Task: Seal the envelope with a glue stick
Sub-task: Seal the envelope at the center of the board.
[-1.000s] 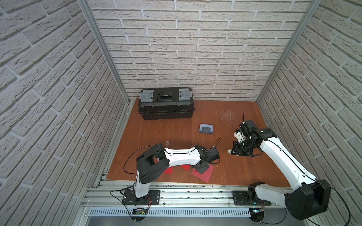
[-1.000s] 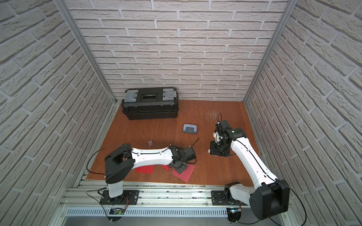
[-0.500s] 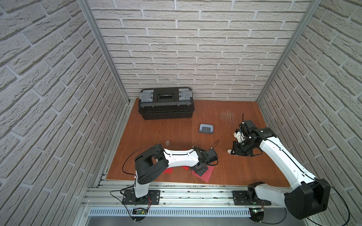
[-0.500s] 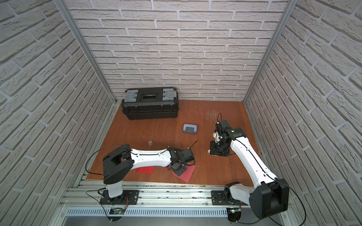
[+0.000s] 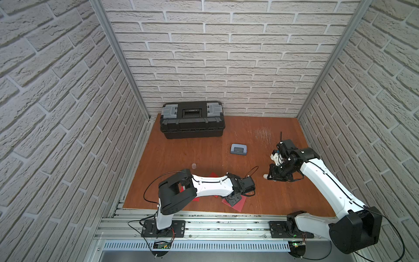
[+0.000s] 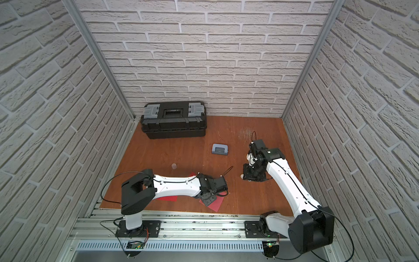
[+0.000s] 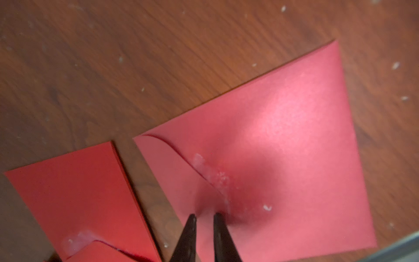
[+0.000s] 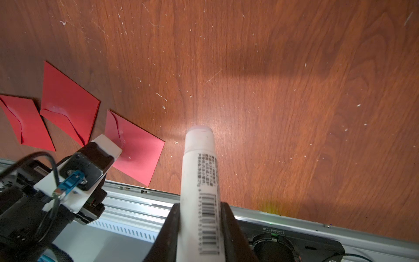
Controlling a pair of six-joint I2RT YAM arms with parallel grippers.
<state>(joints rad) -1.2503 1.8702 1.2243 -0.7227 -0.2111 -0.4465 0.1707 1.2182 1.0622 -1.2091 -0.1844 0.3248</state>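
Note:
A red envelope lies near the table's front edge, also seen in both top views. Its flap is folded down, with a whitish glue smear along the flap's edge. My left gripper points down onto the envelope beside that smear, its tips a narrow gap apart with nothing between them. My right gripper is shut on the glue stick, a white tube with a barcode. It hovers to the right of the envelope, uncapped tip pointing left.
Two more red envelopes lie left of the first, partly under my left arm. A black toolbox stands at the back. A grey-blue hole punch and a small clear cap sit mid-table. A metal rail borders the front.
My left gripper has shifted a little toward the front edge on the envelope. The right arm with the glue stick has not moved.

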